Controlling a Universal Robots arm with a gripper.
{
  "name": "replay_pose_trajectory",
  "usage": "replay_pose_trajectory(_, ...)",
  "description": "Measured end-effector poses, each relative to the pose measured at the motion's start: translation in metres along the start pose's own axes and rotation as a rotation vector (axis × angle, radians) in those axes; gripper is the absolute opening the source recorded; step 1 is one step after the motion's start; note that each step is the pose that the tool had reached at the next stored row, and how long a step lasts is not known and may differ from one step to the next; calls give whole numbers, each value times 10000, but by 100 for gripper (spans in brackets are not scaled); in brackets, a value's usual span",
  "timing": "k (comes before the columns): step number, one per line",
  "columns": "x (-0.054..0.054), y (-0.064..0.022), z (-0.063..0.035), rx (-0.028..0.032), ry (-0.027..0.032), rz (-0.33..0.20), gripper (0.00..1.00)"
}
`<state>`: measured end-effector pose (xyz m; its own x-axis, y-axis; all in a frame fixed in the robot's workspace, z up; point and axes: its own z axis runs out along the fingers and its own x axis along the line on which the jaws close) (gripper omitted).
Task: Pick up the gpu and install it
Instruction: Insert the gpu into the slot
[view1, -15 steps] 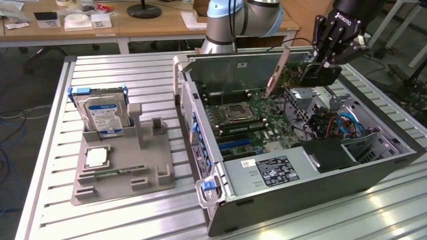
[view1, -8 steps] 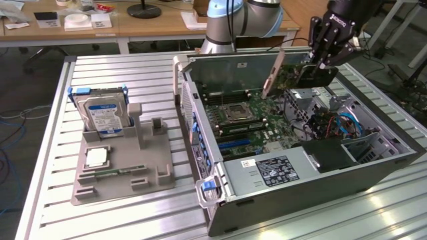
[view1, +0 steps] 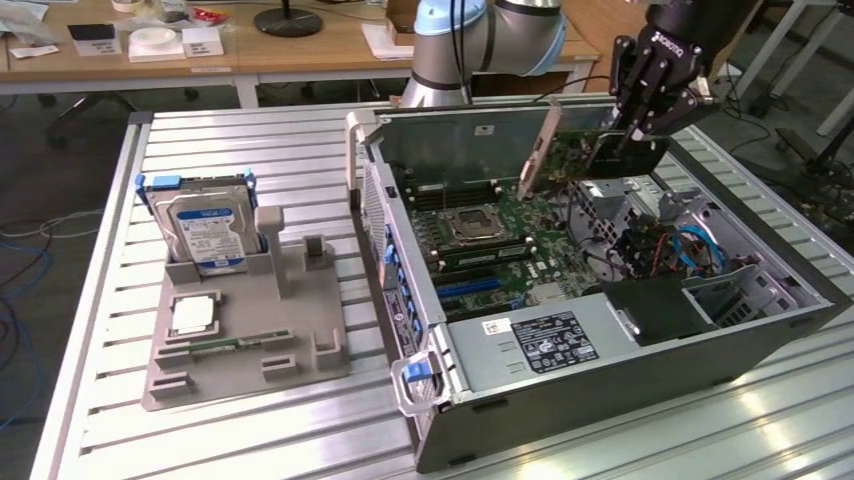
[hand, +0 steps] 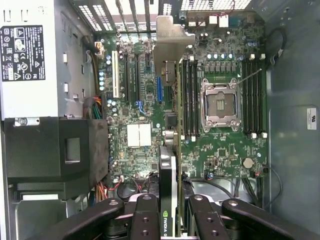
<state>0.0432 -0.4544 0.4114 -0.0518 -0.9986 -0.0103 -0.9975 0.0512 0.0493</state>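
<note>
The end effector (view1: 630, 140) is clamped on the gpu (view1: 587, 155), its fingers (view1: 641, 95) pressed against the card's two faces, and it hangs above the open top of the case (view1: 747, 330). The case lies on its side on the slatted surface (view1: 227, 140).

The gpu stands on edge over the motherboard (view1: 494, 250), its flat faces upright rather than lying level. In the wrist view the gpu (hand: 170, 165) shows edge-on as a narrow strip, with the black cooler on one side and the thin green board on the other. Its long axis runs straight away from the end effector (hand: 172, 222), which grips the tail end. The pale bracket (hand: 170, 35) is the leading end and points at the slotted wall of the case. In the exterior view the bracket (view1: 541, 150) sits well short of that wall, leaning a little.

The card's line passes between the socket (hand: 218, 102) with its memory slots and the expansion slots (hand: 131, 75). Its lower edge is clear of the slots.

Well apart, at the exterior view's left, a hard drive (view1: 207, 235) stands upright in a grey holder (view1: 240, 340).
</note>
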Motion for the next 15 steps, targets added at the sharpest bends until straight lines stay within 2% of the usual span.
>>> replay_pose_trajectory(5,0,2,2,1,-2,1,27)
replay_pose_trajectory(15,4,71,32,0,-2,1,27)
